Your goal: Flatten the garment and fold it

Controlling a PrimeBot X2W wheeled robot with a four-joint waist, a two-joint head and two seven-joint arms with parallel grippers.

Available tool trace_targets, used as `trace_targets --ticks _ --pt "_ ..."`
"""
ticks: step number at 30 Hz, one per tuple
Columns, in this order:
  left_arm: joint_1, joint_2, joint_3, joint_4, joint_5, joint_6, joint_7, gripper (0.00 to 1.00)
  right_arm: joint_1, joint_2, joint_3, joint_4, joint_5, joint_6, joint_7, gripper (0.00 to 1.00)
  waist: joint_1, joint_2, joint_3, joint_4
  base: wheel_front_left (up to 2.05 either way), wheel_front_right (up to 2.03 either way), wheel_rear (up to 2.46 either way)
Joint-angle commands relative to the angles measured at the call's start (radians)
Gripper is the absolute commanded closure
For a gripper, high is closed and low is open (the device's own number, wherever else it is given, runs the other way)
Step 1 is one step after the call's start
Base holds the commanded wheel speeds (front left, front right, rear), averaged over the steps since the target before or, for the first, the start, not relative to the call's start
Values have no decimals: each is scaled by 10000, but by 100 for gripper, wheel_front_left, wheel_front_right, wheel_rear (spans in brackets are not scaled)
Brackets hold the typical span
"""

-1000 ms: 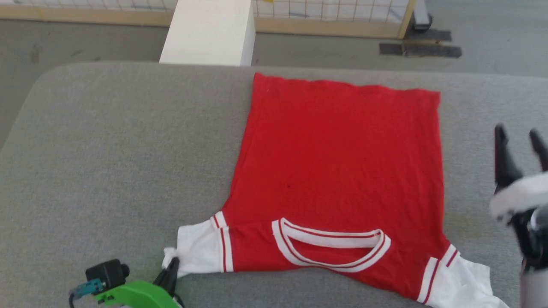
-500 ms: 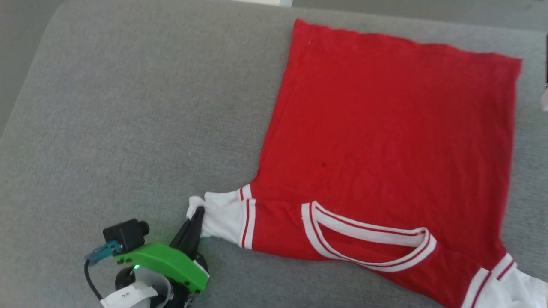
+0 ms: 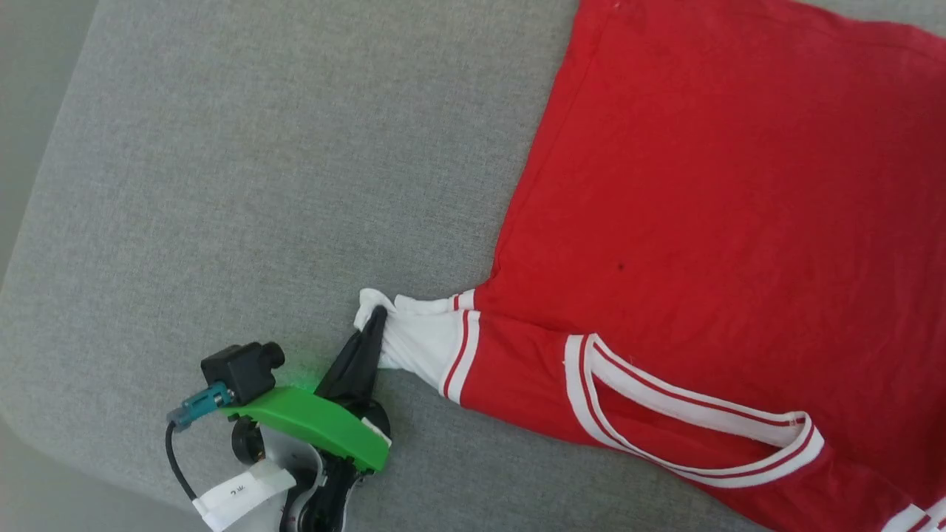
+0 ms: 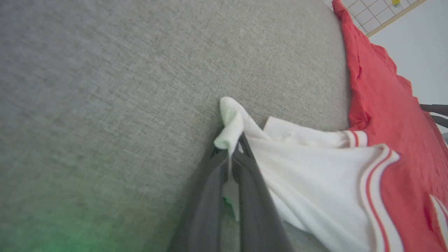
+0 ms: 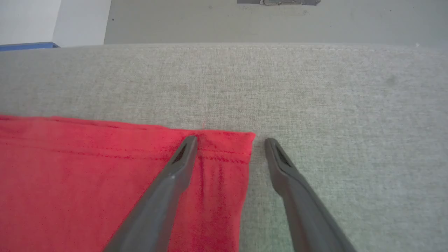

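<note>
Left arm nearest: green bracket (image 3: pixel 310 425) and small black camera (image 3: pixel 244 366) at the front edge of the grey fabric-covered bench (image 3: pixel 222 185).

Left pincer (image 3: pixel 377 314) is closed tight on the tip of the white sleeve (image 3: pixel 417 340). The wrist view shows a fold of white cloth pinched between both fingers, with a bit poking out past the tips. The sleeve is drawn to a point toward the pincer and bunched there.

The garment (image 3: pixel 702 222) lies on the right side of the bench, red body spread mostly flat with light wrinkles. Red-and-white stripe trim sits where sleeve meets body. The striped collar (image 3: pixel 695 403) is toward the near edge, and the body runs away from the robot. There's a small dark speck on the red panel.

At the far end, the right pincer (image 5: pixel 230 140) is spread fully and holds nothing. It sits at the hem corner (image 5: pixel 241 143), with one finger over the red cloth and the other over bare bench just beside the garment's side edge. Can't tell whether the tips touch the surface.

Past the bench edge is grey floor (image 5: pixel 315 21).
</note>
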Motion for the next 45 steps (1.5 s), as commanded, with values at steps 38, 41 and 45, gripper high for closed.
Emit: trace_targets --ticks 38,41,45 --pt "2198 1141 356 -278 -122 1239 940 100 9755 2436 -1731 -3487 2645 -13 -2348 100 0 -1 -3691 -2256 0 0 0" --pt "2180 1157 316 -325 -114 1253 975 100 9936 2437 -1617 -3543 2883 -13 -1734 58 0 -1 -3722 -2218 0 0 0" --pt "2162 1163 234 -346 -111 1239 1028 100 9882 2437 -1242 -4167 3141 -13 -2498 0 0 -1 -3775 -2111 0 0 0"
